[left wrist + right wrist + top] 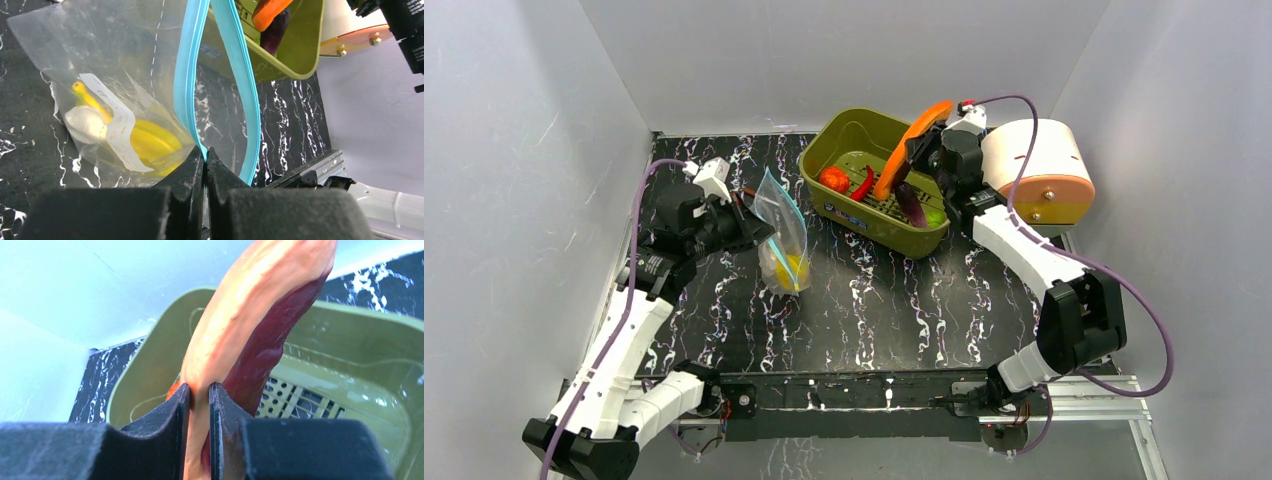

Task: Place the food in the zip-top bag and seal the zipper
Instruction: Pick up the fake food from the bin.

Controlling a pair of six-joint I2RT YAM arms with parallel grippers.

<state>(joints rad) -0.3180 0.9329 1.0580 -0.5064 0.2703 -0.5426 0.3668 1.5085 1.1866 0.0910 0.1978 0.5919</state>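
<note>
The clear zip-top bag [782, 235] stands on the table left of centre with its mouth agape; a yellow banana [150, 142] lies inside. My left gripper [205, 152] is shut on the teal zipper [189, 75] at one side of the mouth. Over the olive tub [824, 145], my right gripper [199, 390] is shut on the long orange carrot [235, 320], lifted above the tub floor. A tomato [832, 179], a red chili [862, 183], a dark eggplant [912, 204] and a green fruit [934, 215] lie in the tub.
A pale cylinder on an orange disc [1039, 170] stands at the back right, just behind the right arm. Grey walls close in the table on three sides. A metal rail [1084, 385] runs along the near edge.
</note>
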